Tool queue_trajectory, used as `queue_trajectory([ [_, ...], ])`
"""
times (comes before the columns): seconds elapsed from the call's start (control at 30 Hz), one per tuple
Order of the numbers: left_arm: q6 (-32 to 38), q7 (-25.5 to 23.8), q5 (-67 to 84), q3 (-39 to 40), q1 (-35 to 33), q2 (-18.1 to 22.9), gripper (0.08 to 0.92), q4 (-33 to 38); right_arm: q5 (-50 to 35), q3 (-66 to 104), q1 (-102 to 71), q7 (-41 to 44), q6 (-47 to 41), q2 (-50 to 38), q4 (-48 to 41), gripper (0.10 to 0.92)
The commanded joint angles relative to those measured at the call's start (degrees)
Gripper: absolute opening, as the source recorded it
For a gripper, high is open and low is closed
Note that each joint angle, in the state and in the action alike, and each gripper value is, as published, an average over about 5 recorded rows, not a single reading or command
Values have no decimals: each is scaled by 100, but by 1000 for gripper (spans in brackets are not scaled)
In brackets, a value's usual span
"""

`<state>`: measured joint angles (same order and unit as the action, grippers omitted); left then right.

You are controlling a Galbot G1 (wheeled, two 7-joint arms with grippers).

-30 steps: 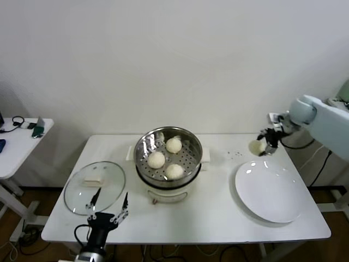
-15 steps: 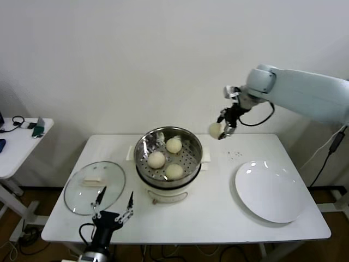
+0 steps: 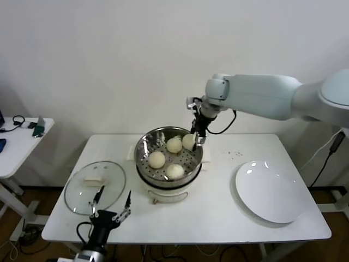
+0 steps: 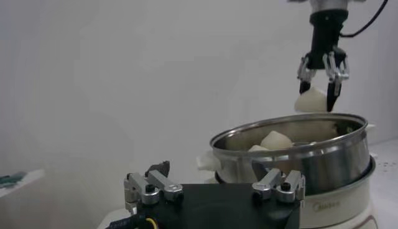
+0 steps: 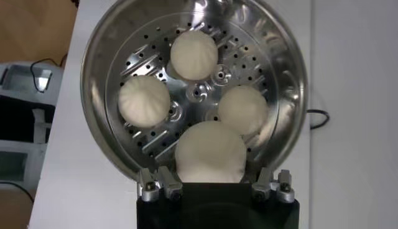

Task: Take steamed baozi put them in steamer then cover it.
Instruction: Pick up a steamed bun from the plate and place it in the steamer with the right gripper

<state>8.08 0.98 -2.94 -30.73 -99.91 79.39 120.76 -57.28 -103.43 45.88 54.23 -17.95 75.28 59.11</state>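
Four steamed baozi are in play. Three lie on the perforated tray inside the steamer (image 3: 168, 158): one toward the back (image 3: 174, 145), one on the robot's left side (image 3: 156, 159), one toward the front (image 3: 174, 171). They sit near one another around the tray's middle, each apart from the steel wall. The fourth baozi (image 3: 189, 141) is pinched in the right pincer (image 3: 195, 143), hanging just over the rear right part of the pot's rim. In the right wrist view this held bun (image 5: 209, 153) fills the space between the pincer's two fingers, with the other three buns and the tray's holes visible beyond it. From the left wrist view the same bun (image 4: 314, 101) sits at rim height, its lower part about level with the pot's edge; whether it touches the tray cannot be told.

The steamer stands on its cream-white base near the middle of the white worktop (image 3: 218, 218). The right arm reaches in from the robot's right, above the worktop, with its wrist pointing straight down over the pot.

The cover (image 3: 95, 186), a clear glass lid with a white handle, lies flat on the worktop to the steamer's left, just beside it. The left pincer (image 3: 111, 203) hovers at the worktop's front edge, near the lid, its fingers spread wide and holding nothing.

A flat white plate (image 3: 270, 190) rests on the worktop well to the right of the steamer.
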Motion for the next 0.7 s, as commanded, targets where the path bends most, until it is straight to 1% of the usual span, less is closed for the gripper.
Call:
queue_trajectory([
  [0.03,-13,-10,42,-17,83,-41,823,-5,-36,-264,-343,-76,-65,525,-222,715],
  [0.47,10,-3,104,-61,132,-109,823,-85,141,-261,-651,-67,-59,613,-507,717],
  [0.7,-12,-1,109,-59,177,-103,823,-77,309,-236,-721,-84,-65,602,-653,730],
])
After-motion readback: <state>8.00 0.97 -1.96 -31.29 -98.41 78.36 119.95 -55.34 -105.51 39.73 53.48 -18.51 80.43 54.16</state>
